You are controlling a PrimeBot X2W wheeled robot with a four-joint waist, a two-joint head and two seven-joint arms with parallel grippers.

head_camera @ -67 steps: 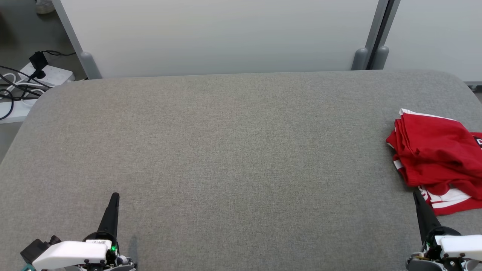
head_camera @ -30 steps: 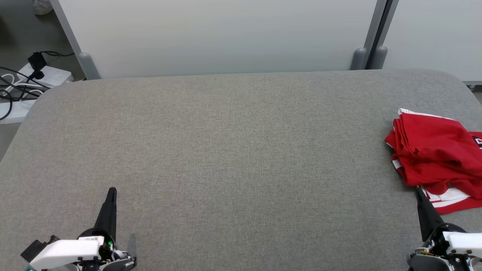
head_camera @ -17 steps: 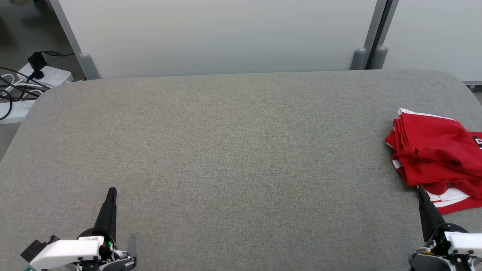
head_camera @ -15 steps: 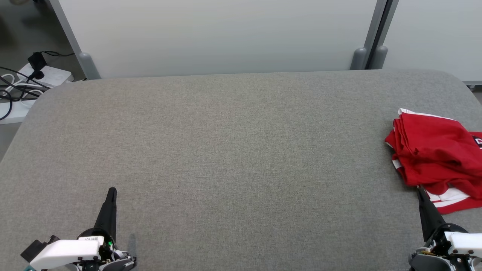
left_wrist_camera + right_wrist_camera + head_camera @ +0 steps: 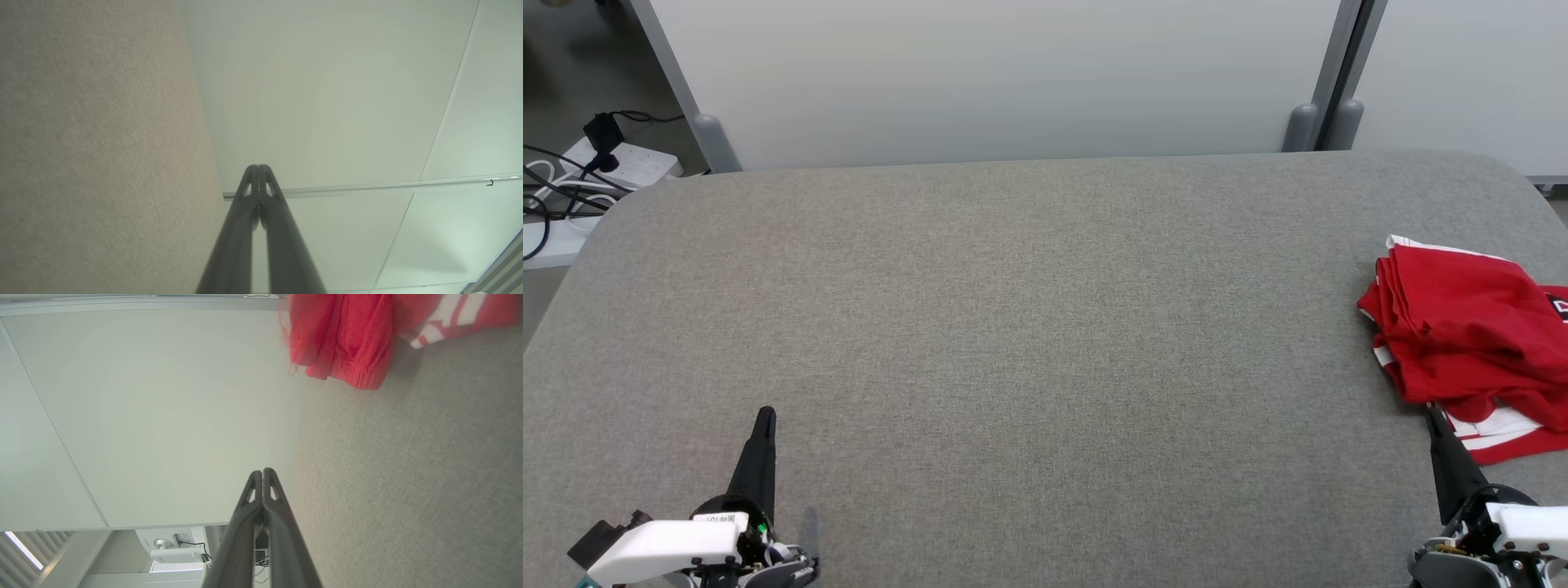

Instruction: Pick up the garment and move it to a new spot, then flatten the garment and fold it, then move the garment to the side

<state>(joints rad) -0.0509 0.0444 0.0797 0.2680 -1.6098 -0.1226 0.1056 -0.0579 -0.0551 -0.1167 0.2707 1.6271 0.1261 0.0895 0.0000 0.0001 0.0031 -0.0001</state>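
- Jaws on both sides are clenched tip to tip and grasp nothing: my left gripper (image 5: pixel 765 415) and my right gripper (image 5: pixel 1429 416) rest low over the near edge.
- My task's thing, a crumpled red garment with white stripes (image 5: pixel 1462 335), lies just ahead of my right tips and to their outer side. My right wrist view shows bare cloth between tips and hem. It is well apart from my left jaws.
- Going in clenched, I would likely shove the heap instead of pinching it.
- Pinching one loose layer could drag the bundle open.
- The heap sits near the table's outer edge, so a push could slide it off.
- Under my jaws is a grey woven fabric tabletop with rounded corners (image 5: pixel 1029 310).
- Far ahead stand pale partition panels (image 5: pixel 996 73). A white power strip with black cables (image 5: pixel 621 159) lies on the floor beyond my left jaws.
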